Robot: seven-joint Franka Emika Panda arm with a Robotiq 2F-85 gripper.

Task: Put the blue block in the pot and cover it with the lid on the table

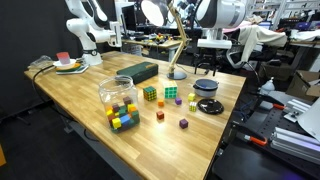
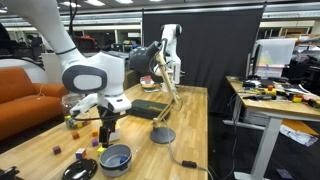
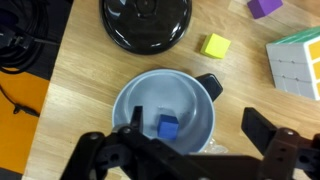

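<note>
The Robotiq gripper (image 3: pixel 195 140) is held just above the small, shallow, round grey pot (image 3: pixel 165 100). Its jaws are spread wide apart, and nothing is grasped between them. The tiny dark blue cube (image 3: pixel 168 127) is seen lying on the pale floor of the pot. It sits below the gap between the jaws, closer to the finger (image 3: pixel 125 150) at the lower left of the wrist view than to its partner. No contact between cube and fingers is shown.

The flat round black lid (image 3: pixel 146 20), with a knob at its centre, is laid on the wooden table (image 3: pixel 80 60) beyond the jaw tips, just past the pot's rim and apart from it. A small yellow cube (image 3: pixel 216 45) and a multicoloured puzzle cube (image 3: pixel 295 65) are placed ahead of the jaws, out toward the other finger's side. A purple cube (image 3: pixel 265 7) is found farther out still. In an exterior view the gripper (image 2: pixel 107 128) is seen hanging over the pot (image 2: pixel 115 158), with the lid (image 2: pixel 80 170) lying just beside it.
</note>
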